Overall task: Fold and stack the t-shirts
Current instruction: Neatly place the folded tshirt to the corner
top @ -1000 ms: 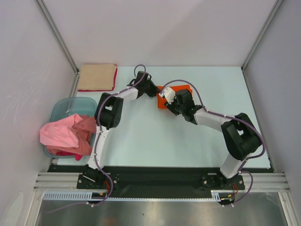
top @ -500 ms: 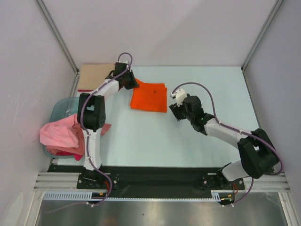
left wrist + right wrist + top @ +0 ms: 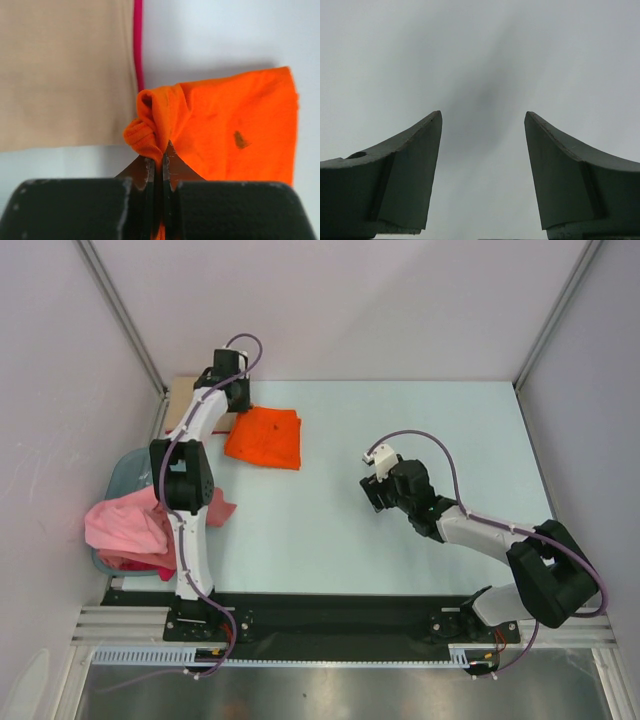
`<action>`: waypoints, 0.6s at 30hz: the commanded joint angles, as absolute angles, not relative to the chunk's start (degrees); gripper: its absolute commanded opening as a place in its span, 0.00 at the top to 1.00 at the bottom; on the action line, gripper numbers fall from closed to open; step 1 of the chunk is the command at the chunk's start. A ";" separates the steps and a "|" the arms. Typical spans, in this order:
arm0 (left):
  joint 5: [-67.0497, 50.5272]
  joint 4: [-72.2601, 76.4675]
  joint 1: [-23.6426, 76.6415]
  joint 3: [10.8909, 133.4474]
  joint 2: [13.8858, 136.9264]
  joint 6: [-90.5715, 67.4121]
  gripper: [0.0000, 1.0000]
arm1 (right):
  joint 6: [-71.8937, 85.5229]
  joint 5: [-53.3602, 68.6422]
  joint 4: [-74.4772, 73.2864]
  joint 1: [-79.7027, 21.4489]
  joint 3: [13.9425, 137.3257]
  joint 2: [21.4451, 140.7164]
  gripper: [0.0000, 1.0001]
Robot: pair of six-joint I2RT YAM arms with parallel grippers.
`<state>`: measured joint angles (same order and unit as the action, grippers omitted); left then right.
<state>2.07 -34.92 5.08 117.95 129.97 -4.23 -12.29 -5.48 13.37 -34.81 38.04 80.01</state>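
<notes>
The folded bright orange t-shirt (image 3: 266, 437) lies at the back left of the table. My left gripper (image 3: 229, 392) is shut on its bunched left edge; in the left wrist view the orange cloth (image 3: 235, 125) is pinched between my closed jaws (image 3: 159, 161). The folded tan t-shirt (image 3: 177, 395) lies just left of it, partly hidden by my arm, with a red edge (image 3: 138, 45) showing beneath it. The pink t-shirt (image 3: 122, 525) and the red t-shirt (image 3: 196, 510) hang crumpled out of the tub. My right gripper (image 3: 373, 494) is open and empty over bare table (image 3: 482, 117).
The translucent blue-green tub (image 3: 128, 472) stands at the left edge, beside the left arm's base link. White walls with metal rails close in the table at the back and both sides. A black mounting bar (image 3: 330, 615) runs along the near edge.
My left gripper has dragged the orange shirt leftward to the tan shirt. My right gripper has let go of it and drawn back toward the middle right.
</notes>
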 commanded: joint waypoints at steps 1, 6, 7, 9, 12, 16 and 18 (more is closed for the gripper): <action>10.62 -37.09 5.27 120.58 125.33 4.39 1.00 | -10.99 -3.78 18.98 -34.72 37.71 80.07 0.29; 16.61 -35.00 5.19 120.32 121.92 8.16 1.00 | -11.07 -3.25 19.42 -34.89 37.62 80.16 0.29; 16.87 -33.50 5.10 118.50 121.12 9.30 1.00 | -11.16 -3.34 19.34 -34.89 37.53 80.24 0.29; 16.00 -28.60 5.10 116.20 119.19 12.73 1.00 | -11.25 -3.17 19.42 -34.81 37.36 80.07 0.29; 16.96 -26.28 4.92 115.05 117.77 13.36 1.00 | -11.07 -2.99 19.42 -34.80 37.44 79.98 0.29; 18.10 -25.05 4.75 115.49 117.07 13.71 1.00 | -11.16 -3.34 19.16 -34.80 37.18 79.81 0.29; 18.63 -24.00 4.57 115.75 116.81 14.85 1.00 | -11.42 -3.69 19.07 -34.80 37.00 79.72 0.29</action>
